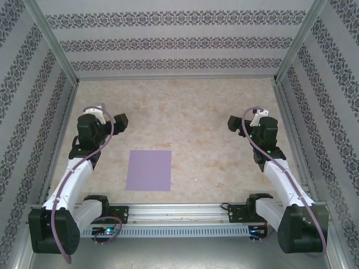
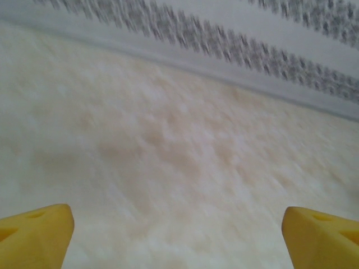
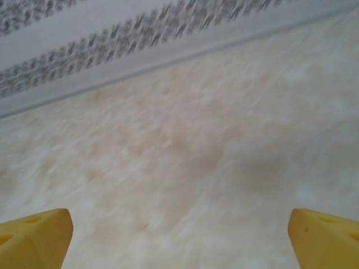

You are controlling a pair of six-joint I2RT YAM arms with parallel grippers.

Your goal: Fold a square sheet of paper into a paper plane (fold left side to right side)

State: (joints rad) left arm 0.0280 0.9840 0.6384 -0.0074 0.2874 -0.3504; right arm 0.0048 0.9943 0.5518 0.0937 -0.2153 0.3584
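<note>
Overhead view: a lavender sheet (image 1: 149, 170) lies flat on the marbled beige table (image 1: 190, 106), near the front edge and a little left of centre. It is a plain square with no visible crease. The left gripper (image 1: 118, 121) hangs over the table's left side and the right gripper (image 1: 233, 123) over its right side. Both are well apart from the sheet.

Left wrist view: two yellow fingertips (image 2: 36, 234) sit in the bottom corners, spread wide, holding nothing. Bare table lies between them, with a patterned wall (image 2: 224, 39) beyond.

Right wrist view: yellow fingertips (image 3: 33, 238) are likewise spread wide over bare table, holding nothing.

The task appears to be at its very start. The left-to-right fold and every later fold are not yet done.
</note>
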